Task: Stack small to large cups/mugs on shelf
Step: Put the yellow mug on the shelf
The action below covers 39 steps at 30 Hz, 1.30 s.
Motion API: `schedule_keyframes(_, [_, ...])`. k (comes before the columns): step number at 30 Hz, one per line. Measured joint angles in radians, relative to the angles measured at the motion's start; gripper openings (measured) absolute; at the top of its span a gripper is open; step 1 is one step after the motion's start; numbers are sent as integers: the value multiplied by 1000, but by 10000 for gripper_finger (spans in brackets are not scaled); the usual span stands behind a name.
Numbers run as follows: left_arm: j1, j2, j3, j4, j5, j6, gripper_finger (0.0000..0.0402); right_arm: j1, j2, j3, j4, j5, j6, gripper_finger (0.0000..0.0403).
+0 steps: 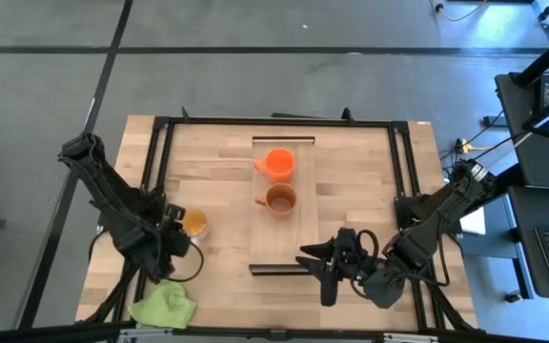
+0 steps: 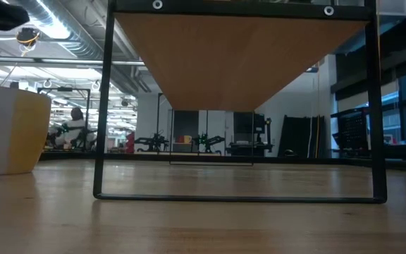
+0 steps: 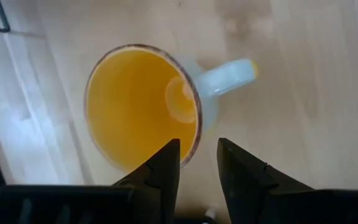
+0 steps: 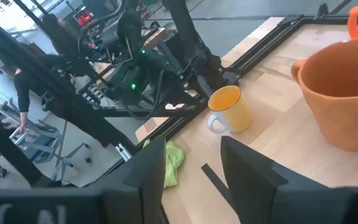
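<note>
The light-wood shelf (image 1: 298,238) stands raised on a black frame in the middle of the table; its underside (image 2: 238,56) shows in the low view. The orange mug (image 1: 277,164) and the rust-brown mug (image 1: 280,200) stand on it by their bases. The amber-yellow cup (image 1: 195,224) stands on the tabletop to the shelf's left and has a pale handle (image 3: 229,74). My left gripper (image 3: 197,162) is open above the cup's rim beside the handle, clear of it. My right gripper (image 1: 324,272) is open at the shelf's near end and holds nothing.
A lime-green cloth (image 1: 165,307) lies at the table's near left corner. Black frame rails (image 1: 155,171) run along the table's left, right and far sides. The shelf's frame legs (image 2: 104,106) stand on the tabletop. Bare board (image 1: 289,243) lies between the brown mug and the shelf's near end.
</note>
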Motion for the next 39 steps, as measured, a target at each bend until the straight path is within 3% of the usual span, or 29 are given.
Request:
schedule_keyframes(6, [29,1,-59,110,26,53,101,-8,0,0,-34,2,33,156])
schedule_keyframes(13, [60,1,-88,120,30,117,94,-8,0,0,-70,-1,79,156])
schedule_keyframes(23, [100,2,-89,144,83,275,11,-14,0,0,-109,2,128,156])
schedule_keyframes(39, [135,2,-78,183,128,492,8,-52,0,0,-114,-3,151,156])
